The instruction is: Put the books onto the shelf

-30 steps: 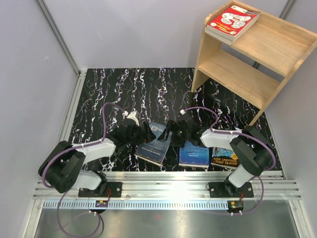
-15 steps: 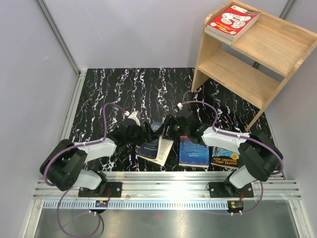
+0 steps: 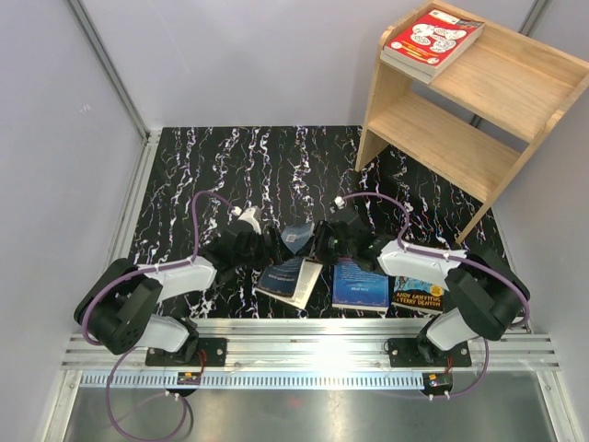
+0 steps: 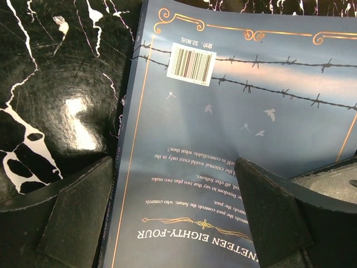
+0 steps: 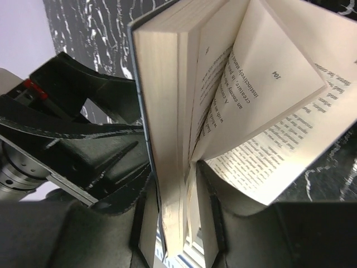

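- The left gripper (image 3: pixel 273 243) is spread wide, holding nothing. Its two fingers (image 4: pixel 78 212) straddle the back cover of the dark book (image 4: pixel 234 111).
- That cover faces the left wrist camera, with its barcode (image 4: pixel 189 64) beyond the fingertips and the title line close in between them.
- The right gripper (image 5: pixel 177 223) faces the left one across the dark book (image 3: pixel 287 276), and its jaws are narrow.
- A thick block of pages sits between the right fingers (image 5: pixel 146 223), which lie against it on both sides. Loose pages fan open just past the outer finger.
- Seen from the right wrist, the left gripper (image 5: pixel 83 151) is just behind the book's cover.
- The blue book (image 3: pixel 361 285) lies flat on the table (image 3: pixel 230 166), just behind the right gripper, toward its base.
- The Treehouse book (image 3: pixel 419 293) lies beside it, under the right arm.
- The red book (image 3: pixel 433 39) lies on the top tier of the shelf (image 3: pixel 442 138), well beyond the right gripper.
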Robot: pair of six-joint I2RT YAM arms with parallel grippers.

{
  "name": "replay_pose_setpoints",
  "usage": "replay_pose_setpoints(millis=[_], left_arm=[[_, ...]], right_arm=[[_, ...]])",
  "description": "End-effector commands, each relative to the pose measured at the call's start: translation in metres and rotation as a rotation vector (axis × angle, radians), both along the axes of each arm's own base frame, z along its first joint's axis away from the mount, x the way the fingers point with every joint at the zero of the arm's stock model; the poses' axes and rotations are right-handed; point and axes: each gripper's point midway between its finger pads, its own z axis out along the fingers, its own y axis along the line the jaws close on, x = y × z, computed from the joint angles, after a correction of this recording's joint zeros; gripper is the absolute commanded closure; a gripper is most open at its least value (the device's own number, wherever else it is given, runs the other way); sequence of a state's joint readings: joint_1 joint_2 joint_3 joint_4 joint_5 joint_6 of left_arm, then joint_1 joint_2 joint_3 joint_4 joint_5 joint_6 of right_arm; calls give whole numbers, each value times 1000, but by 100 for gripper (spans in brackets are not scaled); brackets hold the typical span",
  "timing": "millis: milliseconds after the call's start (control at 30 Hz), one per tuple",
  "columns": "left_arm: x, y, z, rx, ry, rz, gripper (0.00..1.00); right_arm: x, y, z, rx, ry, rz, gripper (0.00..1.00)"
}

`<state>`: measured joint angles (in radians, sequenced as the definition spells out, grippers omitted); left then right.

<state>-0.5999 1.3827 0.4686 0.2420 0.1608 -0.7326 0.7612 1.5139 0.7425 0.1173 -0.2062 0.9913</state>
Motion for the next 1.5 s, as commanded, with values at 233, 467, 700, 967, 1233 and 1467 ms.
replay_pose_setpoints(millis=[233, 467, 700, 967, 1233, 1467], left_arm=[[-40, -9, -13, -75, 131, -114, 7], [-41, -1, -1, -187, 84, -107, 2], [-42, 3, -3, -204, 94, -102, 2], [-41, 2, -4, -203, 105, -104, 2], [-41, 2, -4, -211, 107, -112, 2], [-41, 1, -3, -218, 109, -120, 2]], right_arm=[[-12, -12, 50, -5, -107, -3, 100], [-9, -51, 172, -43, -315, -75, 100], [-12, -61, 168, -151, -283, -47, 80], [-32, -47, 38, -177, 17, -41, 2], [-32, -38, -19, -219, 115, -32, 2], [-27, -18, -62, -192, 196, -30, 5]])
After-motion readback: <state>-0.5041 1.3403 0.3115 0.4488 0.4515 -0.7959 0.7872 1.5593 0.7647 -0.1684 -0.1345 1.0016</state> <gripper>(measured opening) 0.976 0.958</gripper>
